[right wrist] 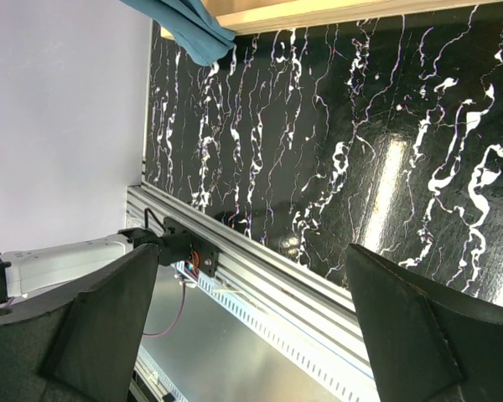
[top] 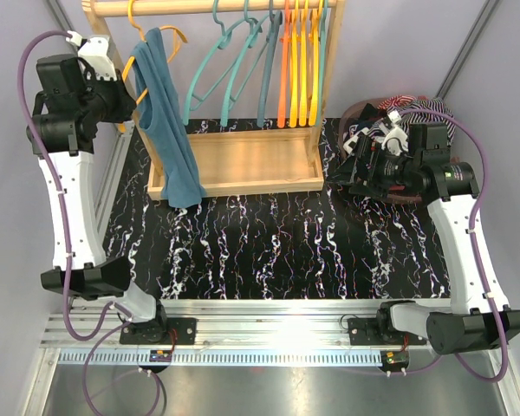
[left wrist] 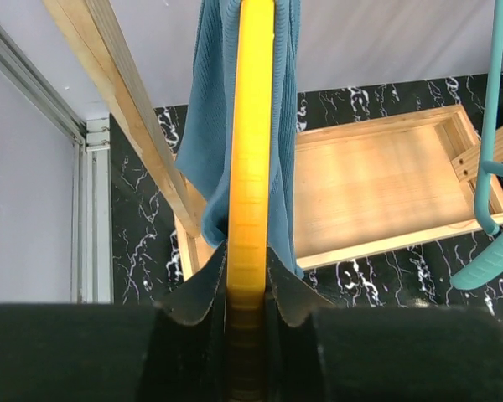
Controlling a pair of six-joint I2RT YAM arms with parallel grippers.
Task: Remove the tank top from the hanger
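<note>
A teal-blue tank top (top: 166, 121) hangs on a yellow hanger (top: 137, 54) at the left end of the wooden rack's rail (top: 199, 7). My left gripper (top: 121, 97) is shut on the hanger's left arm; in the left wrist view the yellow hanger (left wrist: 250, 167) runs up between the fingers (left wrist: 295, 293), with the tank top (left wrist: 203, 142) draped on both sides of it. My right gripper (top: 354, 165) is open and empty, held above the table to the right of the rack. The tank top's hem (right wrist: 189, 25) shows at the top of the right wrist view.
Teal hangers (top: 234, 61) and several orange and yellow hangers (top: 299, 61) hang further right on the rail. The rack's wooden tray base (top: 251, 160) sits on the black marbled table (top: 277, 243). A pile of striped cloth (top: 412, 108) lies behind my right arm.
</note>
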